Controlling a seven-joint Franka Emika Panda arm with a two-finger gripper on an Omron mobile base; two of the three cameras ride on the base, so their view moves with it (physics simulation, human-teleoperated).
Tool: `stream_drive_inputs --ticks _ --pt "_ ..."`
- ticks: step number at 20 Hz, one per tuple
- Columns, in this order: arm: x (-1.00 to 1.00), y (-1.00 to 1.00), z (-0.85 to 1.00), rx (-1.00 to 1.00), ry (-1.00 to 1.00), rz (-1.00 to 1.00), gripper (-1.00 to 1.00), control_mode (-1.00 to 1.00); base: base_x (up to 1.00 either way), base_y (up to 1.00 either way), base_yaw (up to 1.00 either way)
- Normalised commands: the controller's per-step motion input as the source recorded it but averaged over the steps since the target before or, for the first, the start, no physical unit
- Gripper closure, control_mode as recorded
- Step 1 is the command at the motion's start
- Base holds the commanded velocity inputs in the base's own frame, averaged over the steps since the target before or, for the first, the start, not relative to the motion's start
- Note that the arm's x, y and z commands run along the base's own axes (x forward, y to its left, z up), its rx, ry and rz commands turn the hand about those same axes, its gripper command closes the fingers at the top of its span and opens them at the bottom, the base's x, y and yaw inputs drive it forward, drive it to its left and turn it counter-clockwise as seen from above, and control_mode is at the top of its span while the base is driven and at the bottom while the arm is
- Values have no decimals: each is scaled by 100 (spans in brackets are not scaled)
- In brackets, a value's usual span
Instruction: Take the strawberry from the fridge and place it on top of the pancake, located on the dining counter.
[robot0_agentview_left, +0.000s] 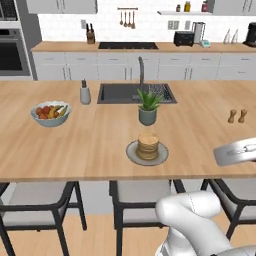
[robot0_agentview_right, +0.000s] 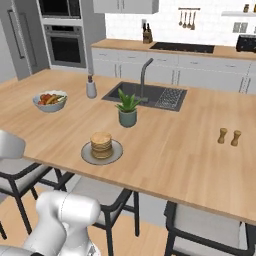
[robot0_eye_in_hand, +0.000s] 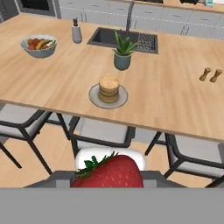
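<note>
A grey fruit bowl sat toward the left; a potted plant stood just before the dark sink; two small wooden shakers stood together at right; dark-framed chairs lined the near edge.

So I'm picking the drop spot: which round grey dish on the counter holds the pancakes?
The flat plate near the counter's front edge, before the potted plant; the deep bowl holds fruit.

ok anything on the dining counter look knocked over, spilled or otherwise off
Nothing stands out. The pancake stack sits straight on its plate, the potted plant and both small shakers stand upright, and the fruit bowl holds its fruit. The strawberry is held at the gripper.
</note>
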Motion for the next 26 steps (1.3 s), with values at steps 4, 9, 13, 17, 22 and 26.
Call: stream_drive_inputs --ticks 4,9,13,17,22,26 --pt "25 -3 -2 2 3 6 100 -100 71 -11 20" --pt "100 -1 -5 4 23 10 100 -100 0 0 0" --pt "100 0 -9 0 28 1 100 -100 0 0 0" --pt "100 3 -18 0 40 0 100 -100 0 0 0" --pt "99 0 -19 -1 38 0 100 -100 0 0 0" --pt "71 0 -22 0 26 0 100 -100 0 0 0"
